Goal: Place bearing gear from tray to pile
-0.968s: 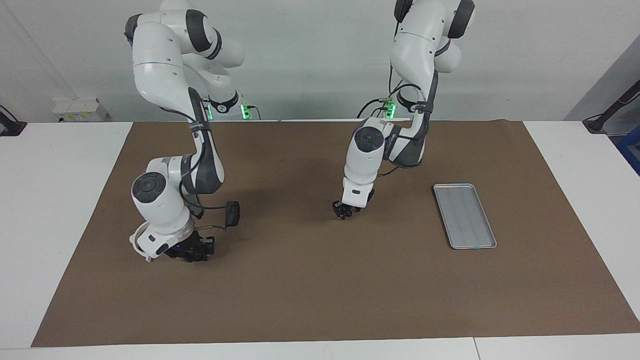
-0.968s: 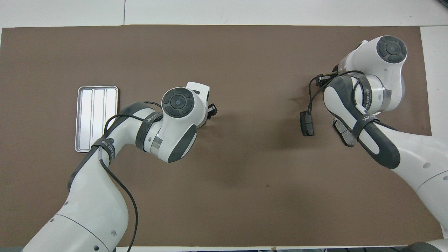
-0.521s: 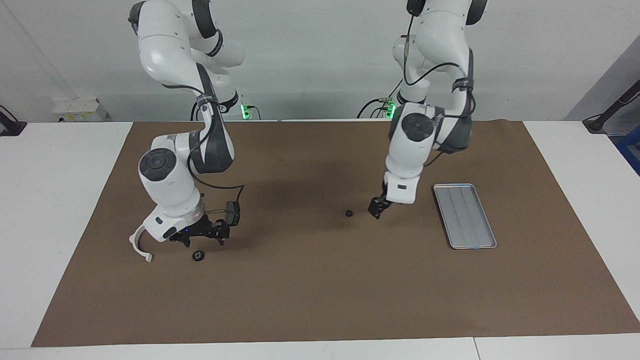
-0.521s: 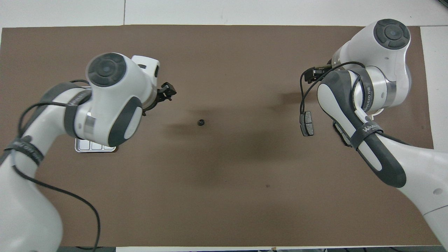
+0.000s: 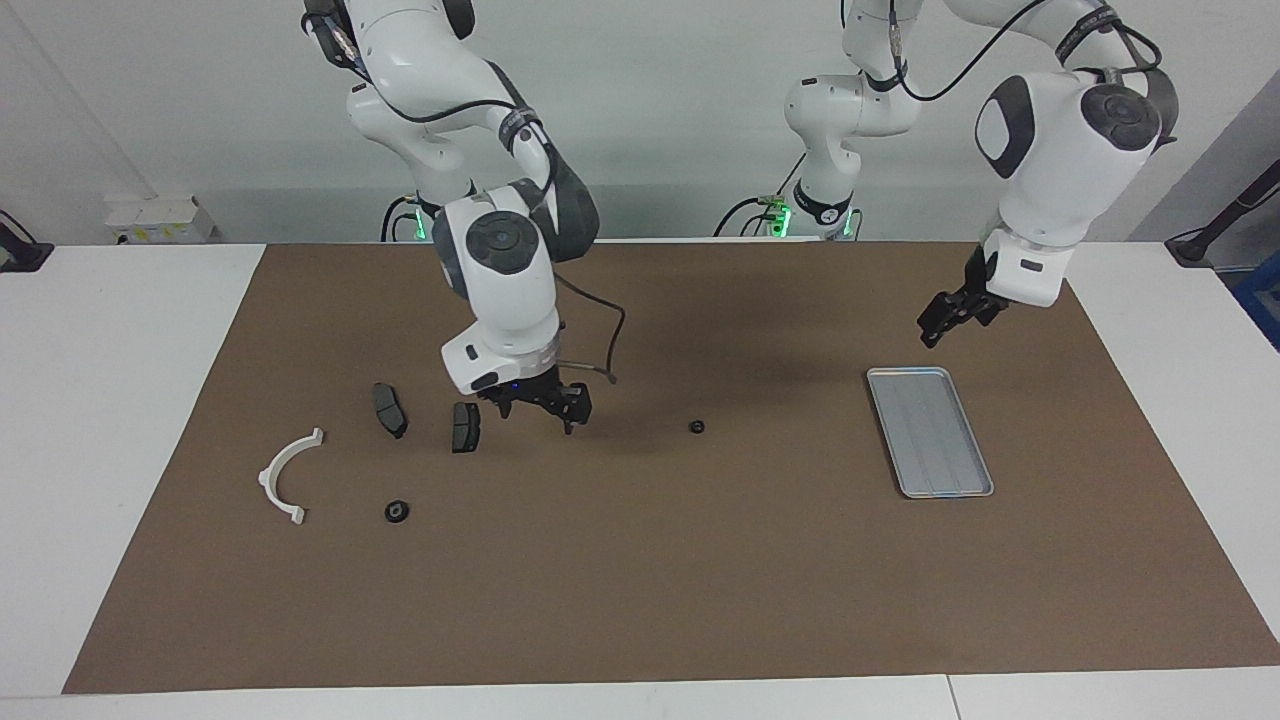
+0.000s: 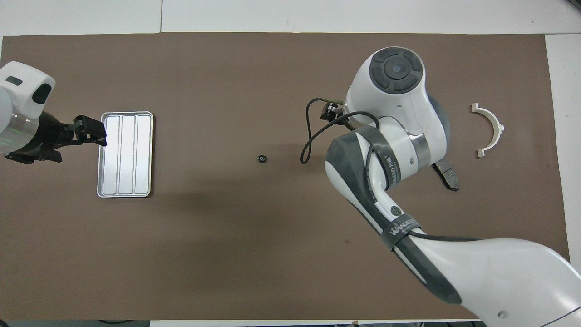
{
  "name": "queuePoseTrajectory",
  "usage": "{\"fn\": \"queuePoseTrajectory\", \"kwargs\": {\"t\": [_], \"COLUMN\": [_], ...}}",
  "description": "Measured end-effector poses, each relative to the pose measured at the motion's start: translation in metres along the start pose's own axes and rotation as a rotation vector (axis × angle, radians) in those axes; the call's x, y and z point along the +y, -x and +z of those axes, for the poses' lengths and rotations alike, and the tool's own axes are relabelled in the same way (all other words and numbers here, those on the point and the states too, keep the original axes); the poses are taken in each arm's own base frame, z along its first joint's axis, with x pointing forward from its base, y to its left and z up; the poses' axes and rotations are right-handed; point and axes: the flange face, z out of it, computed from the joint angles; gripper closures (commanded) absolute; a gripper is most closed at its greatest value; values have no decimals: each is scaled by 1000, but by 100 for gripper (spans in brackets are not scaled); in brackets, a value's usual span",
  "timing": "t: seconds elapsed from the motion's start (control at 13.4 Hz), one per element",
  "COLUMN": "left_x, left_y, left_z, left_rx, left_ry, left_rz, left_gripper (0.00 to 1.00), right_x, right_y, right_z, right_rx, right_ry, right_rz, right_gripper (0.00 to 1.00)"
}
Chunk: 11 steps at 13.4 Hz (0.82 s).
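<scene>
The silver tray (image 5: 930, 432) lies empty toward the left arm's end, also in the overhead view (image 6: 125, 154). A small black bearing gear (image 5: 697, 427) lies alone on the mat near the middle (image 6: 261, 158). The pile holds a white bracket (image 5: 285, 475) (image 6: 490, 129), two dark brake pads (image 5: 388, 410) (image 5: 465, 427) and a second black gear (image 5: 397, 511). My right gripper (image 5: 540, 408) (image 6: 329, 111) is open and empty, raised over the mat between the pads and the lone gear. My left gripper (image 5: 945, 325) (image 6: 91, 131) is open and empty, raised by the tray's edge.
A brown mat (image 5: 640, 600) covers most of the white table. In the overhead view the right arm hides one brake pad and the second gear; the other pad (image 6: 447, 170) shows beside it.
The left gripper rose from beside the lone gear and swung to the tray. The right gripper moved from the pile toward the table's middle, uncovering the bracket and pads.
</scene>
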Motion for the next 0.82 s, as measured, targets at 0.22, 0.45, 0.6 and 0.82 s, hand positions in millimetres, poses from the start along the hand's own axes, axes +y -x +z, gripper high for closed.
{"fn": "queuePoseTrajectory", "kwargs": {"t": [0.22, 0.45, 0.6, 0.82], "left_x": [-14, -12, -17, -20], "left_y": [8, 8, 4, -3], "left_z": [-14, -9, -6, 1], "left_rx": [7, 1, -1, -1], "left_ry": [4, 2, 1, 6], "left_rz": [23, 26, 15, 5], "left_gripper": [0, 0, 0, 0], "right_x": [-51, -100, -130, -149], "right_y": [59, 110, 122, 116], "right_z": [-2, 18, 43, 80], "right_rx": [6, -7, -12, -22], "right_ry": [-20, -16, -15, -10], "right_rz": [124, 207, 241, 246], "right_gripper": [0, 0, 0, 0]}}
